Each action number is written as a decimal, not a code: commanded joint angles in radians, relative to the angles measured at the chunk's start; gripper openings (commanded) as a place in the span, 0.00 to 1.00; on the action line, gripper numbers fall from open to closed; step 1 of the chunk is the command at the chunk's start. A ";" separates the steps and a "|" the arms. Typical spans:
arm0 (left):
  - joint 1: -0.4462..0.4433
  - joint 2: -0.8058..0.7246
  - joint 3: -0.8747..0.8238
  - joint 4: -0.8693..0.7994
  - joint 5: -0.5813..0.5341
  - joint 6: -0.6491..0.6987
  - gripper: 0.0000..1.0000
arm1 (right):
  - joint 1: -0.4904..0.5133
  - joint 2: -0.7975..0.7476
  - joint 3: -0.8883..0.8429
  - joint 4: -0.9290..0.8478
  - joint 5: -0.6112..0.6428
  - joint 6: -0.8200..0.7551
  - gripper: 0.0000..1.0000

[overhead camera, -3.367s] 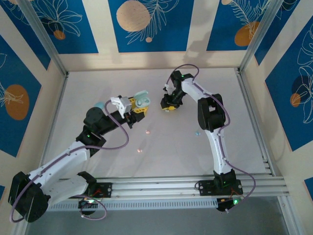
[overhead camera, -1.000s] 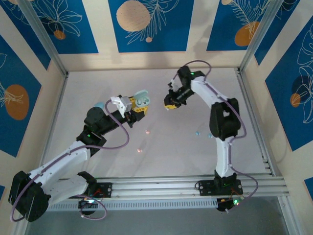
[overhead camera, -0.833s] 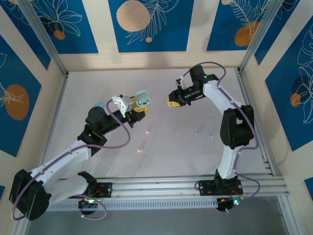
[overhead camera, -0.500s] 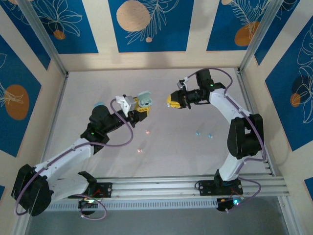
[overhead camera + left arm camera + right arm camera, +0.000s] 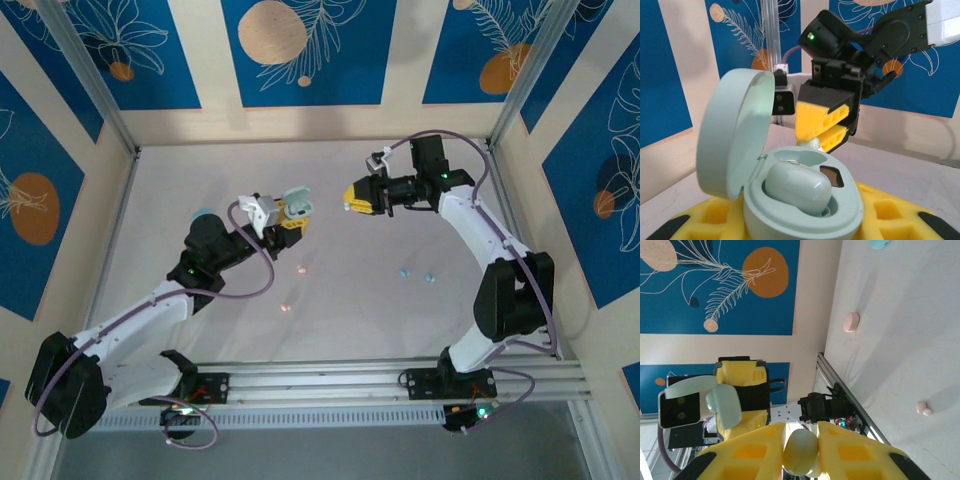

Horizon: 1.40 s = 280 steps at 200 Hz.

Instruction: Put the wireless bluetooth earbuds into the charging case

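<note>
My left gripper point(image 5: 288, 212) is shut on the mint charging case point(image 5: 850, 212) and holds it above the table with its lid point(image 5: 732, 137) open. One mint earbud point(image 5: 797, 184) sits in the near well. The far well point(image 5: 790, 157) is empty. My right gripper point(image 5: 353, 196) faces the case from a short way off. It is shut on a second mint earbud point(image 5: 801, 452), seen between its yellow fingers point(image 5: 820, 111) just beyond the case rim.
Two pink earbuds point(image 5: 303, 268) point(image 5: 285, 307) lie on the white table below the left gripper. Two light blue earbuds point(image 5: 404, 271) point(image 5: 428, 276) lie right of centre. A light blue case point(image 5: 203, 214) sits behind the left arm. Aluminium rails point(image 5: 330, 385) run along the near edge.
My right arm has lifted off the table with the mint earbud, swung right and turned its fingers toward the case. The left gripper has shifted slightly right with the open case.
</note>
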 commanded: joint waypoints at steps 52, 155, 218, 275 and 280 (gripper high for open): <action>-0.009 0.031 0.052 0.048 0.054 -0.011 0.37 | -0.003 -0.076 0.002 0.011 -0.035 0.043 0.21; -0.008 0.063 0.070 0.061 0.129 -0.034 0.37 | 0.090 -0.139 0.084 -0.009 -0.022 -0.074 0.21; -0.009 0.082 0.087 0.058 0.149 -0.042 0.37 | 0.148 -0.119 0.147 -0.035 -0.002 -0.116 0.22; -0.008 0.096 0.095 0.071 0.186 -0.062 0.37 | 0.184 -0.091 0.183 -0.077 0.045 -0.159 0.22; -0.008 0.096 0.095 0.070 0.191 -0.066 0.37 | 0.188 -0.090 0.185 -0.078 0.046 -0.160 0.22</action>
